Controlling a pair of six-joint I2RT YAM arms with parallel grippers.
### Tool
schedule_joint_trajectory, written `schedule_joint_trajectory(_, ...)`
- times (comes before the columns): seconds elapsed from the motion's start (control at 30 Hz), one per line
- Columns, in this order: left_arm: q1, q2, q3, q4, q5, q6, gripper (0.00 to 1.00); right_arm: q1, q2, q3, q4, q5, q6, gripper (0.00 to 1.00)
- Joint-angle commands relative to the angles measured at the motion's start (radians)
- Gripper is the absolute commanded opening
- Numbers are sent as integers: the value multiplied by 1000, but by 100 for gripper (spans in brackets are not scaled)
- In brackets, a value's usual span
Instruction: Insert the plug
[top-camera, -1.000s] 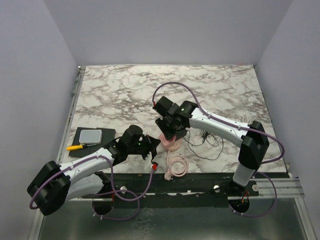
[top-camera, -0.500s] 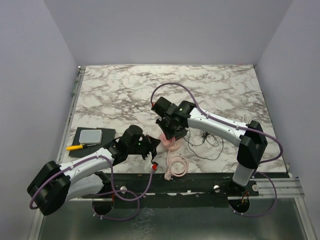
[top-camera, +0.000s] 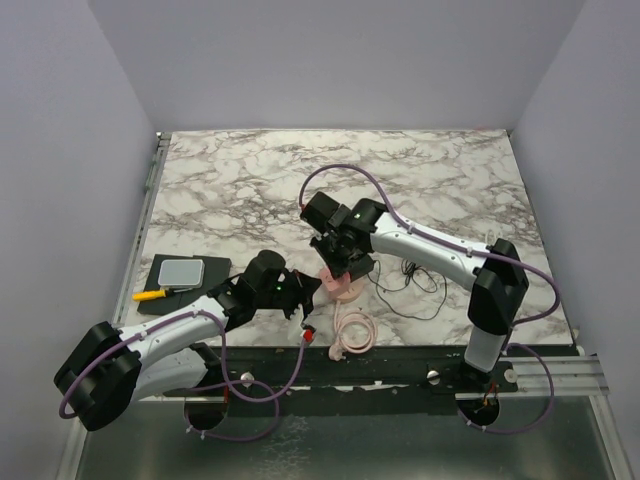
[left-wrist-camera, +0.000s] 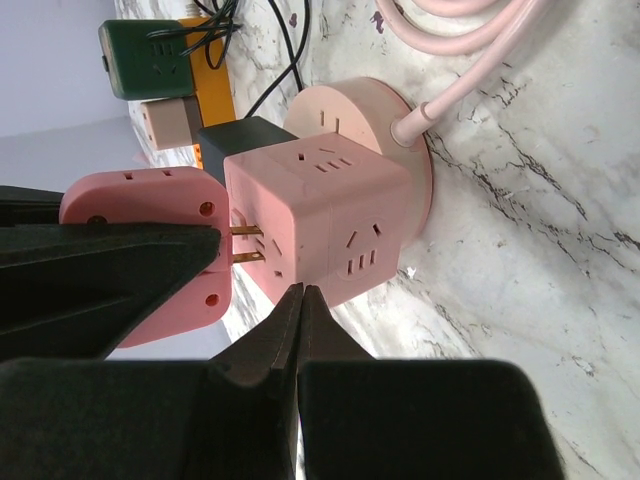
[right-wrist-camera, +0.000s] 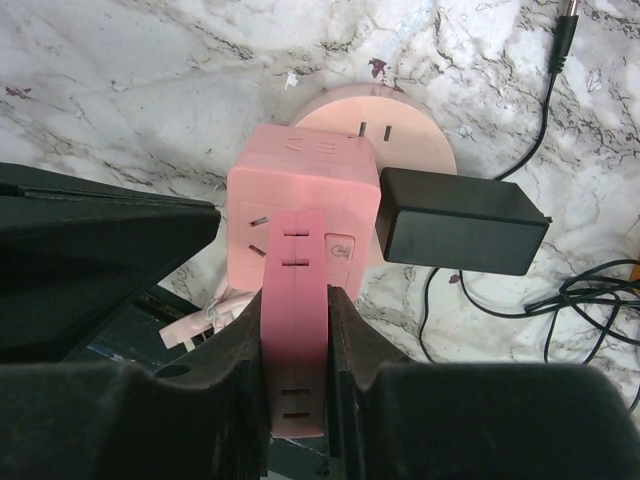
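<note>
Toward the 6 o'clock edge of the marble table (top-camera: 250, 180), just off centre, a pink cube socket (left-wrist-camera: 330, 215) stands on its round base (left-wrist-camera: 385, 110).

Right arm: the right gripper (right-wrist-camera: 296, 305) is clamped on a pink adapter plug (left-wrist-camera: 150, 195), one finger on each flat face. In the right wrist view the plug is seen edge-on at 6 o'clock of the cube.

Plug: in the left wrist view it lies at 9 o'clock of the cube. Its two brass prongs (left-wrist-camera: 245, 231) reach the cube's side face, and bare brass shows in the gap between the two pink bodies, so the plug is not seated flush.

Left arm: the left gripper (left-wrist-camera: 300, 295) is clenched on nothing, its fingers meeting along one seam. Its tip is at the cube's lower edge; contact cannot be confirmed.

Surroundings: a black power adapter (right-wrist-camera: 460, 220) sits against the cube at 3 o'clock in the right wrist view, with a thin black cable (right-wrist-camera: 585, 290) beyond it. The pink cord (top-camera: 352, 335) is coiled at 6 o'clock of the cube in the top view. A green adapter (left-wrist-camera: 145, 58) and a beige adapter (left-wrist-camera: 170, 122) lie behind the cube. A black tray (top-camera: 180, 270) and a yellow-handled tool (top-camera: 150, 295) lie toward 9 o'clock.
</note>
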Motion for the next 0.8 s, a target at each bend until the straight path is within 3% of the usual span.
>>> schedule_joint_trajectory(0.0,-6,9,22,-12,-1,39,0,-6,56,23,-52,0,-17,17)
schedule_joint_trajectory(0.77,-6,58,33,49,-7,83,0,-10,134,118,-127,-57,-24,12)
